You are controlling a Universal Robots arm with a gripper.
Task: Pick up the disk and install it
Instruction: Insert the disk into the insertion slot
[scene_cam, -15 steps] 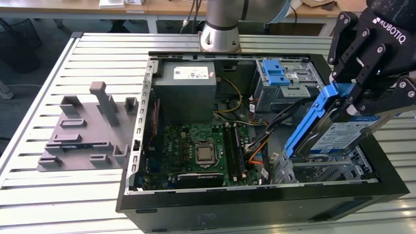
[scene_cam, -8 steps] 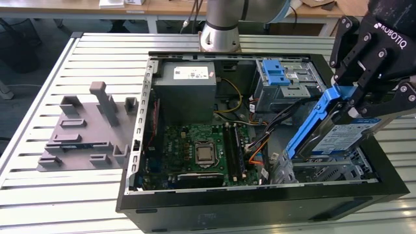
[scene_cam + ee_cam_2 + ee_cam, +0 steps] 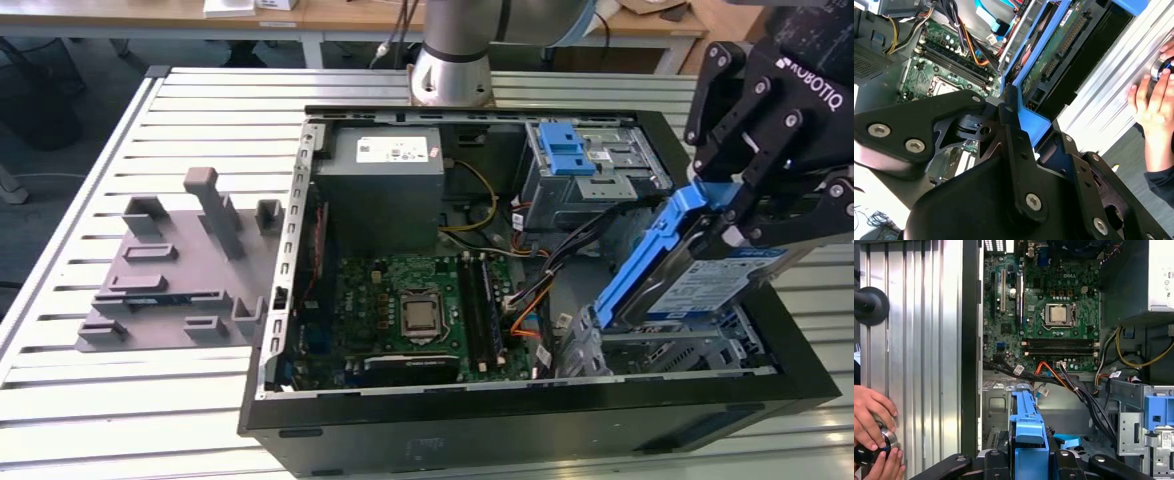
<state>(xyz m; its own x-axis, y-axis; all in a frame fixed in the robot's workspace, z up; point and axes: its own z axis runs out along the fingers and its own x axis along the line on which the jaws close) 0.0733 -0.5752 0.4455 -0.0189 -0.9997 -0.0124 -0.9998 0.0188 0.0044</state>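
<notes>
Counter [image 3: 80,400] of slatted metal carries the open computer case [image 3: 534,425], which lies on its side with the motherboard [image 3: 414,300] facing up. Over the case corner at the exterior view's right I have the disk [image 3: 701,285]. It is on edge and tilted, with its lower end dipped inside the case wall above the grey drive bay [image 3: 667,352]. I cannot tell whether it touches the bay. The gripper [image 3: 731,208] sits at the disk's upper end, jaws clenched on the disk across its blue carrier rail [image 3: 650,262].

Step in hand, as I judge it: seating the disk in the bay. For a clean result:

1. Square the rails to the bay guides, since the present tilt looks steep.
2. Feed slowly and straight along the rails, never sideways.
3. Hold clear of the cable bundle [image 3: 1093,405] beside the bay.
4. Mind the person's hand [image 3: 871,415] on the counter beside the case.
</notes>
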